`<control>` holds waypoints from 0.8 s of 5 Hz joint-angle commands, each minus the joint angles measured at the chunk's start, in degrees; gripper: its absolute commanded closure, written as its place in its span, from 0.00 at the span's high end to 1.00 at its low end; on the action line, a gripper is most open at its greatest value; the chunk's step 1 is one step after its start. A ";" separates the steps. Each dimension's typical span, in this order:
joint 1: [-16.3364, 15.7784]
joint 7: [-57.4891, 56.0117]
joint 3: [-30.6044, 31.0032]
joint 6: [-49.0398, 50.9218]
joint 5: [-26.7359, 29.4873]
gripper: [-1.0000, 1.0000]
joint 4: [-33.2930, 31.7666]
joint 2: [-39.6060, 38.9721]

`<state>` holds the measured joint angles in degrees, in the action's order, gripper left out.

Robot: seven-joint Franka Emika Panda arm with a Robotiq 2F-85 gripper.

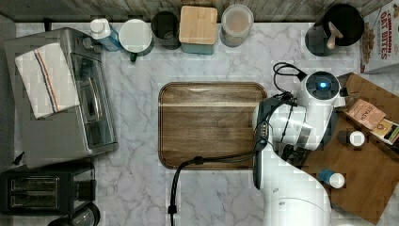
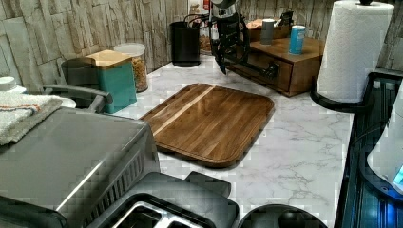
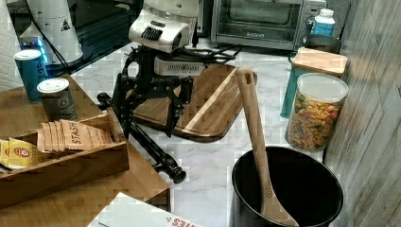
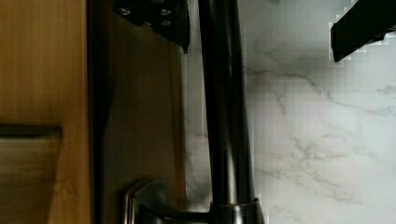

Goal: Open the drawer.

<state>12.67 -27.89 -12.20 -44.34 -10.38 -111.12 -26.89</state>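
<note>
The white marble counter [image 2: 294,142] holds everything. In the left view, the drawer box [image 2: 280,64] sits at the far end of it, set crooked, past the dark wooden board [image 2: 209,121]. The front of the drawer [image 4: 144,116] looks shut or almost shut. A long black bar handle [image 3: 151,144] runs along it on two posts.

The robot arm [image 1: 291,188] reaches over that corner. Its gripper [image 3: 149,116] hangs right at the handle. The fingers are spread apart, one on each side of the bar, and they are not squeezing it yet. In the wrist view one finger [image 4: 156,18] is between the bar and the wood, and the other fingertip [image 4: 362,30] is out over the marble.

What could go wrong? The biggest worry is the whole box. It is not fixed down, so a pull might drag the whole box across the counter and not slide the drawer out. Next, the blue can [image 3: 29,71] and the grey can [image 3: 56,97] stand on top, beside the tray of tea bags [image 3: 78,135]. A jerk could tip them over. Last, the box sits crooked, so a pull that is not straight could jam the drawer. The round bar might also slip out if the fingers do not close tight.
</note>
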 commanded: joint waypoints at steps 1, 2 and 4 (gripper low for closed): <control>1.77 -0.52 0.50 -4.28 2.56 1.00 1.75 0.07; 3.49 -5.19 2.92 -4.39 5.42 1.00 3.09 -0.96; 2.93 -8.05 8.10 -2.12 9.02 1.00 4.16 -0.40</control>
<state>17.85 -35.19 -7.90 -47.92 -5.77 -110.67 -28.02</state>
